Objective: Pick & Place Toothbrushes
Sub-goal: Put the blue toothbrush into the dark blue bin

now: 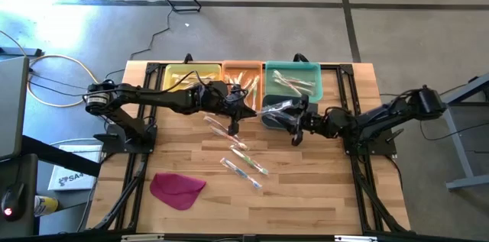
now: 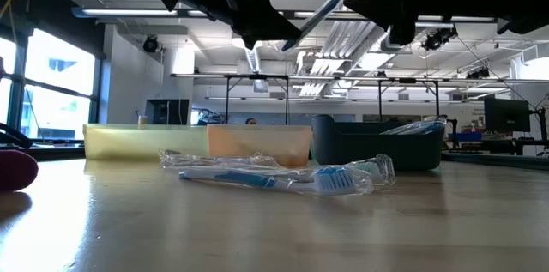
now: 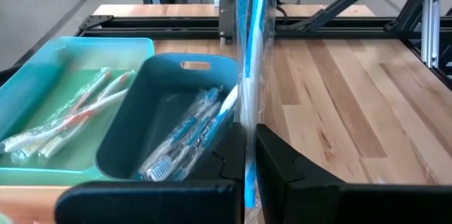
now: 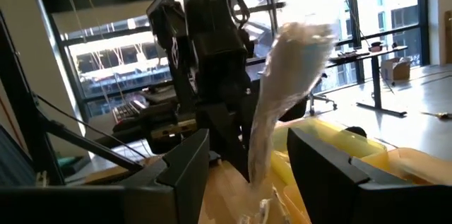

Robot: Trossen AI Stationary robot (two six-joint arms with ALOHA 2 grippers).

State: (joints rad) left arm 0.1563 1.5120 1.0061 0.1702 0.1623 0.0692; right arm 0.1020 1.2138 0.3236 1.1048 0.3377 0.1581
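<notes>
Blue-handled toothbrush point(image 3: 248, 75) is pinched in the left claw point(image 3: 248, 155), long axis toward the right claw point(image 1: 296, 137) at 3 o'clock, whose fingers stand open around its tip.

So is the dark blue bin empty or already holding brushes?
Not empty: the dark blue bin holds several wrapped blue toothbrushes, seen in the left wrist view.

The wooden table point(image 1: 306, 196) stands on a grey concrete floor point(image 1: 92, 13) crossed by dark seam lines. Beyond it lies an open workshop with tall bright windows point(image 2: 51, 83), ceiling strip lights point(image 2: 343, 27) and a desk point(image 4: 374, 58).
</notes>
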